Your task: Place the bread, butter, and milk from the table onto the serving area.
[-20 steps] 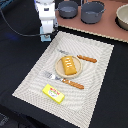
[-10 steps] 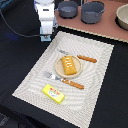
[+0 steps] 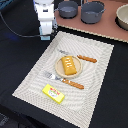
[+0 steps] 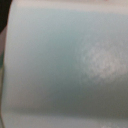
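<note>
The bread (image 3: pixel 70 65) lies on the round tan plate (image 3: pixel 58 70) in the middle of the striped serving area (image 3: pixel 95 95). The butter (image 3: pixel 54 93) lies flat on the mat near its front edge. My gripper (image 3: pixel 45 34) hangs low over the black table at the exterior view's left, by the mat's far corner. The wrist view is filled by a pale-blue surface, the milk (image 4: pixel 64 64), very close to the camera. My fingers do not show there. In the exterior view the milk is partly hidden by the gripper.
A fork (image 3: pixel 49 76) and a knife (image 3: pixel 86 58) lie beside the plate. A reddish-brown board (image 3: pixel 107 27) with two grey pots (image 3: pixel 92 11) runs along the back, with a pale bowl (image 3: pixel 122 15) at its right end. A black cable (image 3: pixel 15 31) trails beside the arm.
</note>
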Controlling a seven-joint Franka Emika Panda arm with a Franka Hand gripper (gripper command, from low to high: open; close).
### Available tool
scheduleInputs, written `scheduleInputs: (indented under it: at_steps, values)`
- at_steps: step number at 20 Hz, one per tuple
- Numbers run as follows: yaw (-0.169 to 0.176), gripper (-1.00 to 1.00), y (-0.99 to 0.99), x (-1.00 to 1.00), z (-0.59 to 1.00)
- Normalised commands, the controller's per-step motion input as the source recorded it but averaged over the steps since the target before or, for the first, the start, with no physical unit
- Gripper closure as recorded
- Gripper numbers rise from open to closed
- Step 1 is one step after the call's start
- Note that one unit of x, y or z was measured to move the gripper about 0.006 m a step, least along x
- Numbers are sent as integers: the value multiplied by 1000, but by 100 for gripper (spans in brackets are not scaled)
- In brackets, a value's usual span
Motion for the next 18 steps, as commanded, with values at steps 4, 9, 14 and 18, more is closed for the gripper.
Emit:
scheduleInputs:
  at_steps: [4, 9, 14, 18]
  values:
    - [-4, 100, 47, 307, 1000]
    - [-10, 100, 4, 759, 920]
    - [-39, 100, -73, 977, 529]
    - [-20, 100, -20, 999, 353]
